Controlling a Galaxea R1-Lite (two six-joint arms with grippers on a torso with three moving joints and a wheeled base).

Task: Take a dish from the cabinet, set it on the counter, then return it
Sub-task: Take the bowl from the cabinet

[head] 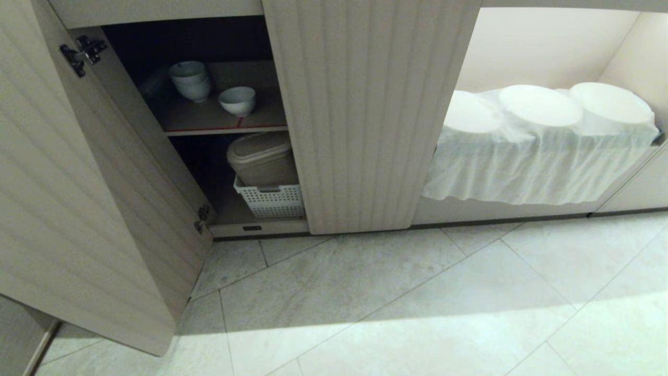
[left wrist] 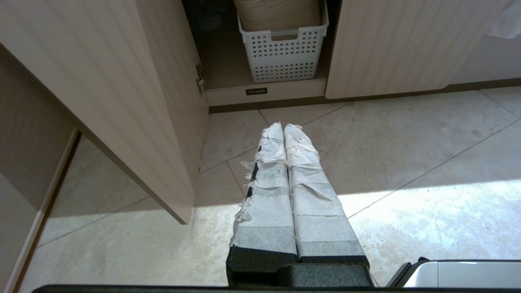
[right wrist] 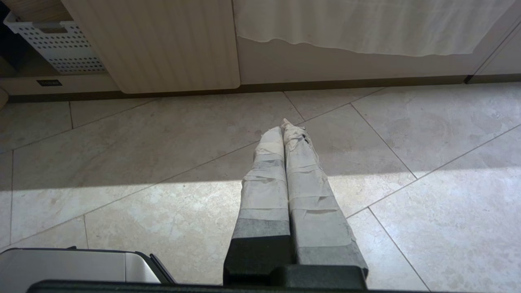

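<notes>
The dish (head: pixel 237 100), a small plain white bowl, stands alone on the upper shelf of the open cabinet (head: pixel 365 115), right of a stack of bluish-white bowls (head: pixel 191 79). The shelf's front edge carries red tape. The counter is out of view. Neither arm shows in the head view. My left gripper (left wrist: pixel 283 128) hangs over the floor tiles before the cabinet's lower compartment, its tape-wrapped fingers pressed together and empty. My right gripper (right wrist: pixel 282 128) hangs over the tiles further right, likewise shut and empty.
The ribbed left door (head: pixel 78 209) stands swung wide open into the floor space. On the bottom shelf a white perforated basket (head: pixel 271 201) holds a beige lidded container (head: pixel 261 156). To the right, white round lids (head: pixel 540 107) rest on a plastic-lined bin. Tiled floor (head: pixel 391 303) lies in front.
</notes>
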